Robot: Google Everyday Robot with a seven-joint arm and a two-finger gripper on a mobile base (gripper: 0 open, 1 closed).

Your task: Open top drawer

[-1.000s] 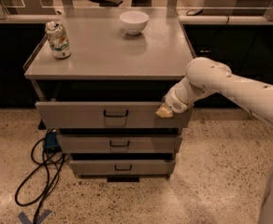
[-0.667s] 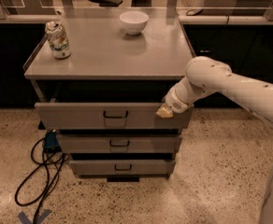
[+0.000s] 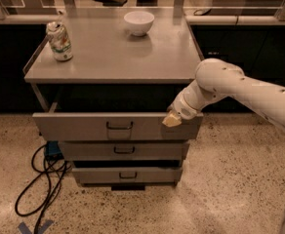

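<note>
The top drawer (image 3: 84, 126) has slid a little further out since a second ago, and the gripper (image 3: 173, 120) has come along with it. The grey cabinet (image 3: 113, 57) stands on speckled floor. The white arm (image 3: 250, 89) reaches in from the right, its tan-tipped gripper resting at the upper right edge of the drawer front; whether it is open or closed I cannot tell. The two lower drawers (image 3: 84, 150) sit beneath. A black cable (image 3: 40, 179) loops at the left. On top stand a white bowl (image 3: 138, 22) and a can (image 3: 59, 41), its print unreadable. The black handle (image 3: 119, 126) sits at the centre of the drawer front.
</note>
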